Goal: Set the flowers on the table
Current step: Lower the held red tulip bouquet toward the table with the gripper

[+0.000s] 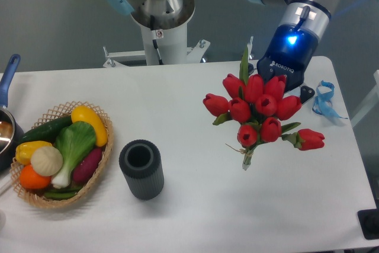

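The flowers (260, 109), a bunch of red tulips with green leaves, are held in my gripper above the right part of the white table (195, 211), with the tied stem ends (246, 159) pointing toward the front. My gripper (282, 90) comes in from the upper right, directly behind the blooms. One black fingertip (306, 94) shows to the right of the bunch, well off the gripper's axis. The other fingertip is hidden behind the tulips. The jaws hold the tulips between them.
A dark ribbed cylinder (141, 169) stands upright left of the flowers. A wicker basket (59, 197) of toy vegetables sits at the left edge, and a pot with a blue handle (7, 78) is just left of it. A blue ribbon (323, 100) lies at the right.
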{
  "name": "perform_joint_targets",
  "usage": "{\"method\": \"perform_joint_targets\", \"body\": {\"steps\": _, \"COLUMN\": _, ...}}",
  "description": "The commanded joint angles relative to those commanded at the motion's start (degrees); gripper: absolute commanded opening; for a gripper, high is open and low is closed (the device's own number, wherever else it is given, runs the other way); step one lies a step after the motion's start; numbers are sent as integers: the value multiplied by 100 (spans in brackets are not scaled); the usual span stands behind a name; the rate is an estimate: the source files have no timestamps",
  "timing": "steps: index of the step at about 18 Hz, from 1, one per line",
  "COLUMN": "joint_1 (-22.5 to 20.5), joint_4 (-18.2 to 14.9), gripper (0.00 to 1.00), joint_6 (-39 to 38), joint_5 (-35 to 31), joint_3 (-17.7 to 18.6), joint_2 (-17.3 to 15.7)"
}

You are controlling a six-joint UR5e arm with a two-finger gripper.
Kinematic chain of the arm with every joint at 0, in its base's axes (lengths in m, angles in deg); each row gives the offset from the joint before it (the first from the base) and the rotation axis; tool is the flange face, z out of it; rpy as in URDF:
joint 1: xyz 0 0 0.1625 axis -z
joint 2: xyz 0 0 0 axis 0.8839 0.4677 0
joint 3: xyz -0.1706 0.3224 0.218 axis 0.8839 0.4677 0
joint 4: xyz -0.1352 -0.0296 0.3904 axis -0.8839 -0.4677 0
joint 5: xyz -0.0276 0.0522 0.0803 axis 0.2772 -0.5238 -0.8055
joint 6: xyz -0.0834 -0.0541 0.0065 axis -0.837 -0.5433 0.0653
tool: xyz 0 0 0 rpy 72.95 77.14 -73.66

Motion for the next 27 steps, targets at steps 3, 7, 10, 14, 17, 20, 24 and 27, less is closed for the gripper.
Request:
{"method": "perform_joint_targets", "body": {"steps": 3, "joint_1": -88, "joint_4": 0, "gripper": 38, "joint_6": 159, "joint_5": 0, "joint_3": 89, "joint_2": -17}}
{"method": "perform_joint_targets", "body": {"steps": 7, "joint_1": -158, "joint_4": -9, "gripper": 38, "joint_6": 194, "joint_5": -61, "joint_3": 115, "joint_2": -70}}
{"method": "perform_joint_targets", "body": {"steps": 10, "joint_1": -185, "joint_4": -18, "gripper": 38, "joint_6": 194, "joint_5": -210, "joint_3": 123, "joint_2": -158}}
{"method": "perform_joint_targets", "body": {"steps": 14, "joint_1": -115, "joint_4": -35, "gripper": 37, "joint_6": 220, "joint_5": -1402, "joint_3": 167, "joint_2": -377}}
{"method": "perform_joint_targets", "body": {"steps": 17, "joint_1": 26, "joint_4": -35, "gripper": 37, "joint_6": 229, "joint_5": -2037, "joint_3": 115, "joint_2": -474}}
{"method": "perform_joint_targets", "body": {"steps": 20, "joint_1": 420, "joint_4": -53, "gripper": 37, "joint_6": 631, "joint_5": -3106, "joint_3": 272, "joint_2": -466}}
{"method": "perform_joint_targets", "body": {"steps": 24, "joint_1": 1053, "joint_4": -44, "gripper": 37, "joint_6": 1274, "joint_5": -4945, "joint_3": 273, "joint_2": -71}}
{"method": "perform_joint_targets", "body": {"steps": 27, "joint_1": 1247, "joint_4": -53, "gripper": 37, "joint_6": 1713, "joint_5": -5719, "joint_3": 290, "joint_2": 280}}
